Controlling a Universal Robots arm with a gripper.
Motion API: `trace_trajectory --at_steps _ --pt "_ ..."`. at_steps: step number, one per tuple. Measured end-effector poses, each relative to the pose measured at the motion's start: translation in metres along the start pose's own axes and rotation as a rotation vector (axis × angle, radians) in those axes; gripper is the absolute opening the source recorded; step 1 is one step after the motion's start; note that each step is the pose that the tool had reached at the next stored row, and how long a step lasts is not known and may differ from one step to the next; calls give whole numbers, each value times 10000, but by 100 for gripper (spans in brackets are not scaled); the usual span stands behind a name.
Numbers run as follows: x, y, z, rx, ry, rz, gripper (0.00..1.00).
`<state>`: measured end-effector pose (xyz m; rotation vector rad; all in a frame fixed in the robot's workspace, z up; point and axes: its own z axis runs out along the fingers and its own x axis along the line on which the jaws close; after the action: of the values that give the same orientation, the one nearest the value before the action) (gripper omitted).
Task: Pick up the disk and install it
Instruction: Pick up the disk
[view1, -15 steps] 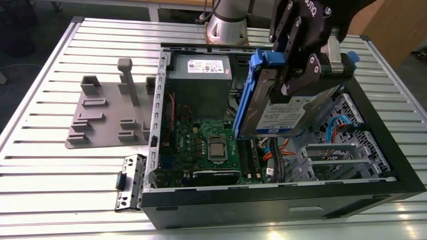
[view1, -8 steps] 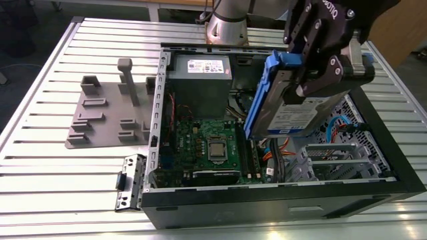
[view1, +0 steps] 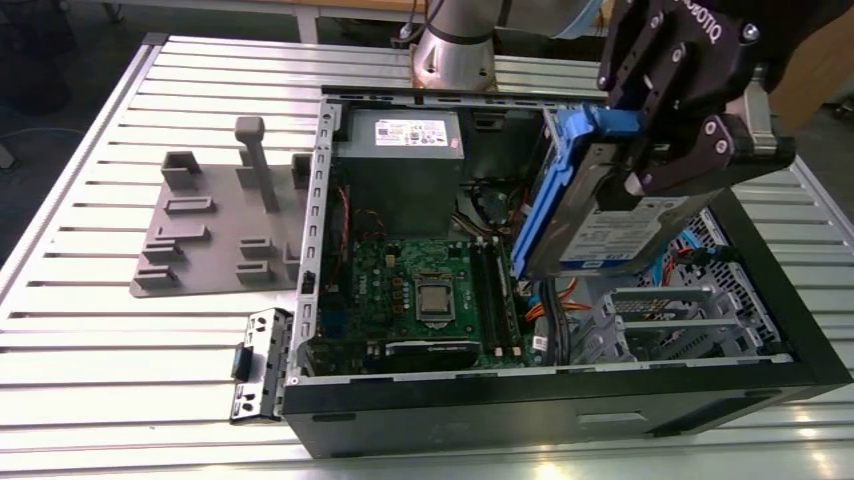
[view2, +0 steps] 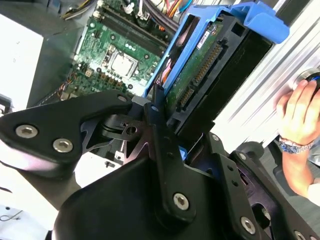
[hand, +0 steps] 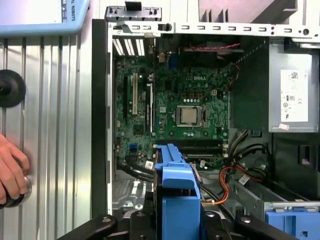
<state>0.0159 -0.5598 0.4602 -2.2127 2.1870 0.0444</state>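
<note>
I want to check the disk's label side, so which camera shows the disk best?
The exterior view: the disk shows its broad side, blue rail and white-and-blue label, tilted over the open computer case. The second wrist view shows its circuit-board face and connector; the first wrist view its blue frame end-on.

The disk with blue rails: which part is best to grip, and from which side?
Probably across its two broad flat faces near the upper end, from above, as the tool holds the disk now. It is thin and nearly upright, so its lower end is free over the open computer case.
</note>
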Motion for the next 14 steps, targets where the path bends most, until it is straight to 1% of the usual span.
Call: trace_trajectory --at_steps 14 --pt "25 -326 5 -9 -1 61 36"
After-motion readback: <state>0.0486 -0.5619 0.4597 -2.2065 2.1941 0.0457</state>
